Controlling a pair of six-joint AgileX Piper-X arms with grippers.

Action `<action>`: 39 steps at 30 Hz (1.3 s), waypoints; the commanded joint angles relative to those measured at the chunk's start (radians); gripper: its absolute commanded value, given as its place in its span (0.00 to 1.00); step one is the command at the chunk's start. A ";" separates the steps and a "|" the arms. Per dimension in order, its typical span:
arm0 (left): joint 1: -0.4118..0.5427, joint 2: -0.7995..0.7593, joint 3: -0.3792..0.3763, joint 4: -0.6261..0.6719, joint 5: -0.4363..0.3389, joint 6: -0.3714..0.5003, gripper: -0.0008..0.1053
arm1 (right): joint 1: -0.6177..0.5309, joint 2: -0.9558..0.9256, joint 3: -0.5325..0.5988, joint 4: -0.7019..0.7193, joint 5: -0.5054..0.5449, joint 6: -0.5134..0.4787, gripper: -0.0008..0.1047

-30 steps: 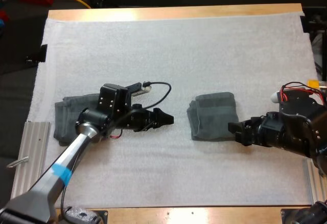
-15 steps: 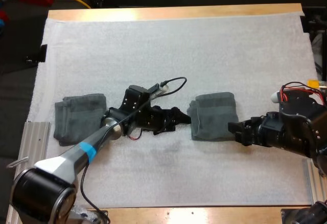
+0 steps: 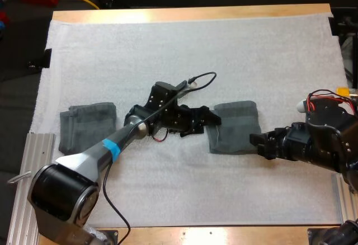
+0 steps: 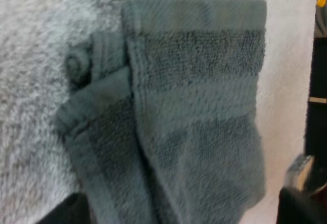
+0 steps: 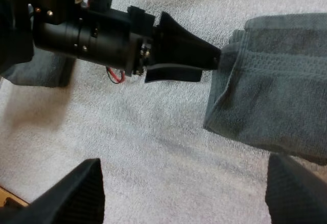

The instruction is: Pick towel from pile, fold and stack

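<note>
– Since the left gripper (image 3: pixel 214 121) now reaches for the folded towel (image 3: pixel 238 130), how is the lot entered?

– Item one: folded towel, dark grey-green, flat on the white mat (image 3: pixel 168 49). It has a hem band along one side and a small lump of cloth at the corner nearest the left gripper. Position unchanged over the last second.

– And the change?

– Item two: left gripper. Change since a second ago: it has travelled from beside the second towel (image 3: pixel 86 130) to the folded towel's edge, on the side away from the right gripper (image 3: pixel 255 142). It is still above that edge. Jaws are apart, with cloth showing between them in the left wrist view, not pressed on it.

– Right gripper?

– Item three: right gripper, held high above the table, near the folded towel's opposite corner only as seen from above, unmoved. Jaws are apart with bare mat between them, holding nothing.

– The second towel?

– Item four: second towel, flat, well apart from the folded towel, beyond the left gripper. Nothing touches it.

– Meaning for the task?

– Judgement only: the reach is still under way and the grasp is not yet made. The likely next step is to close on the folded towel's edge, either for one more fold or to carry it onto the second towel as a stack. The risk is that pinching only the top layer at that lumpy corner could pull the fold open.
</note>
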 commanded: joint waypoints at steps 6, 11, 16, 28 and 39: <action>-0.019 0.008 -0.022 0.106 -0.103 0.035 0.66 | -0.001 -0.004 -0.003 0.001 0.007 -0.004 0.62; -0.045 0.010 -0.022 0.108 -0.136 0.035 0.66 | -0.001 -0.004 -0.003 0.001 0.007 -0.004 0.62; -0.085 0.044 -0.037 0.112 -0.120 0.021 0.66 | -0.001 -0.004 -0.003 0.001 0.007 -0.004 0.62; -0.147 0.130 -0.177 0.195 -0.025 -0.001 0.66 | -0.001 -0.004 -0.003 0.001 0.007 -0.004 0.62; -0.146 0.143 -0.186 0.152 0.032 -0.047 0.49 | -0.001 -0.004 -0.003 0.001 0.007 -0.004 0.62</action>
